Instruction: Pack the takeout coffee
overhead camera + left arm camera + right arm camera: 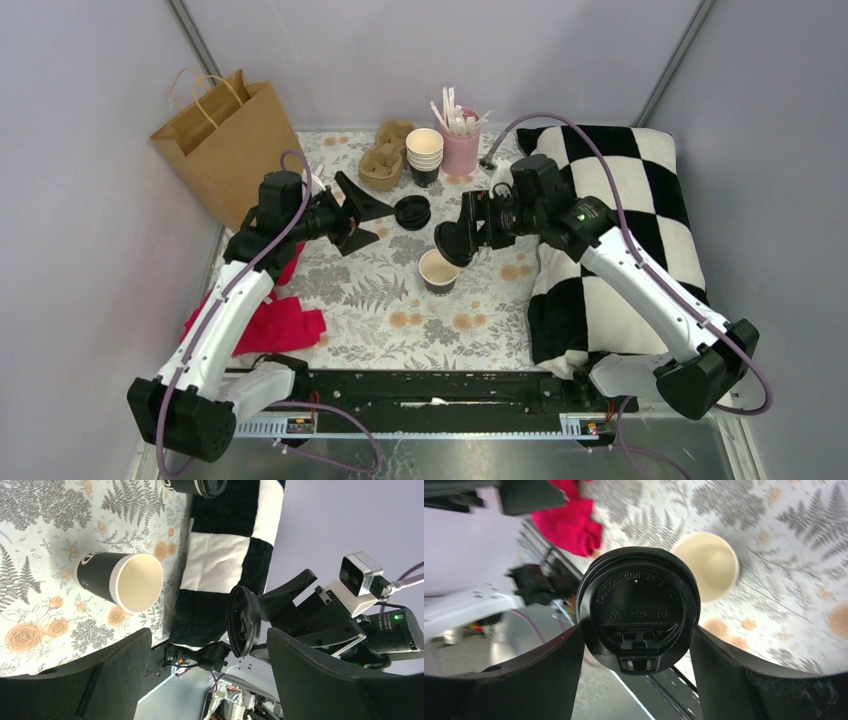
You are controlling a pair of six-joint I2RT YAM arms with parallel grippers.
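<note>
The takeout coffee's paper cup (438, 272), black outside and cream inside, stands upright and lidless on the fern-print cloth; it also shows as the cup (120, 582) and the cup (709, 565). My right gripper (458, 243) is shut on the round black lid (638, 607), gripping its rim on both sides, just above and right of the cup. In the left wrist view that lid (242, 620) appears edge-on. My left gripper (376, 222) hangs open and holds nothing, left of the lid, its jaws wide apart in its own view (209, 636).
A brown paper bag (225, 145) stands at the back left. A cardboard carrier (385, 155), nested cups (424, 155), a pink stirrer holder (460, 150) and loose lids (412, 212) sit at the back. A checkered pillow (620, 250) lies right, a red cloth (275, 325) left.
</note>
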